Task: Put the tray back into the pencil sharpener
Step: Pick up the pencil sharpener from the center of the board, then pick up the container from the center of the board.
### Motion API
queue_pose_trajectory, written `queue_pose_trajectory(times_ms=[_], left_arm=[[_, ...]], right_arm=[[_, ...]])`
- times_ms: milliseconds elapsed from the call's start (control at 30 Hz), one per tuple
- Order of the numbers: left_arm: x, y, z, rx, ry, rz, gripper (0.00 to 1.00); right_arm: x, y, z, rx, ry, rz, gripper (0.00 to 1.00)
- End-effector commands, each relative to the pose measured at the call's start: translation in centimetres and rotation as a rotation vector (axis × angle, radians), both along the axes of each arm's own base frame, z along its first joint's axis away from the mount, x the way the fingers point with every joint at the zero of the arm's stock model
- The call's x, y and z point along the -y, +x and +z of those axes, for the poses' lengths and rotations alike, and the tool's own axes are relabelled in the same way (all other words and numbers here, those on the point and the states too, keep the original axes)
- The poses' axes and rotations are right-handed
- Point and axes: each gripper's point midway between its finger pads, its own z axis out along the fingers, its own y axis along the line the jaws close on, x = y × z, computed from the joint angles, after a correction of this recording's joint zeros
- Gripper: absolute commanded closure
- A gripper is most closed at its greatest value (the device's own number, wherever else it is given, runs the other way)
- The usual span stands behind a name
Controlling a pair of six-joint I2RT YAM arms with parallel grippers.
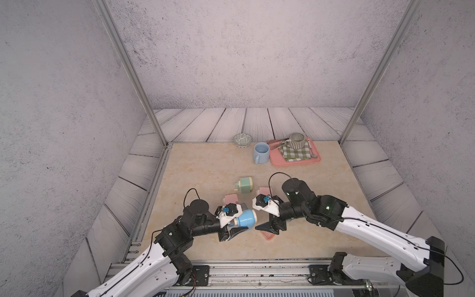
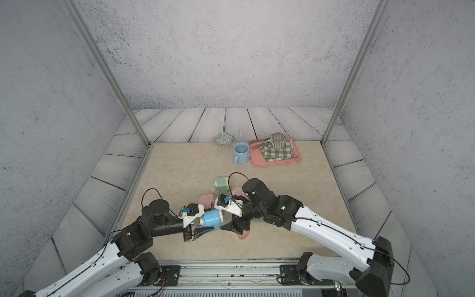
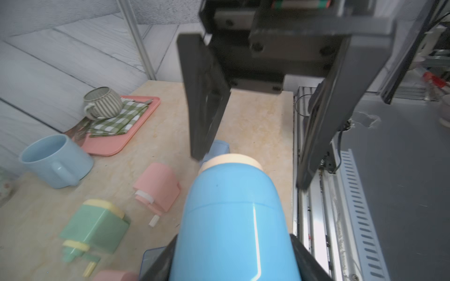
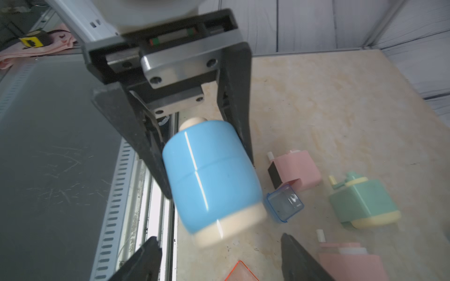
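Near the surface's (image 1: 205,167) front, left jaws are clamping the sharpener (image 1: 246,218); right jaws are hanging spread at its cream end; blue tray (image 4: 283,205) is lying beside, outside both.

1. I saw bright, even, diffuse light in both top views; shadows were faint.
2. Wrist views were soft; a glare streak crossed the blurred blue pencil sharpener (image 4: 209,175).
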Motion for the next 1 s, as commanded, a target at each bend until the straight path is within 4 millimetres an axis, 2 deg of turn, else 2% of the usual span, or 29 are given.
queue_pose_trajectory(times_ms=[0,100,200,267,300,367,467,567,800,967], left_arm=[[-3.2,2.2,-2.9,0.044,0.1,0.203,1.0],[-5.5,4.0,-3.6,0.098,0.094,0.374,1.0],[-6.9,5.1,-3.1,0.13,0.029,0.489,1.0],[-7.6,5.5,-3.1,0.131,0.009,0.541,1.0],[-8.1,5.7,-3.0,0.136,0.005,0.569,1.0],[-9.3,6.2,-2.6,0.155,0.005,0.644,1.0],[-11.1,7.0,-2.2,0.175,0.01,0.754,1.0],[-11.2,6.7,-1.7,0.176,-0.02,0.753,1.0],[-11.0,6.1,-1.1,0.17,-0.072,0.726,1.0],[-11.1,6.0,-0.9,0.177,-0.08,0.725,1.0]], right_arm=[[1.9,3.9,0.4,-0.055,0.097,-0.362,0.16],[2.7,6.7,-1.5,-0.232,0.151,-0.662,0.25],[2.9,8.5,-5.3,-0.521,0.144,-0.991,0.35],[2.9,8.9,-8.0,-0.666,0.079,-1.155,0.35],[2.6,9.0,-8.8,-0.71,0.053,-1.199,0.35],[1.8,9.4,-9.2,-0.754,0.039,-1.252,0.37],[0.3,10.3,-10.2,-0.822,0.095,-1.33,0.38],[-1.5,10.6,-11.9,-0.902,0.116,-1.41,0.43],[-4.5,9.4,-15.5,-1.009,0.06,-1.575,0.45],[-3.6,9.3,-17.1,-1.024,0.052,-1.71,0.51]])
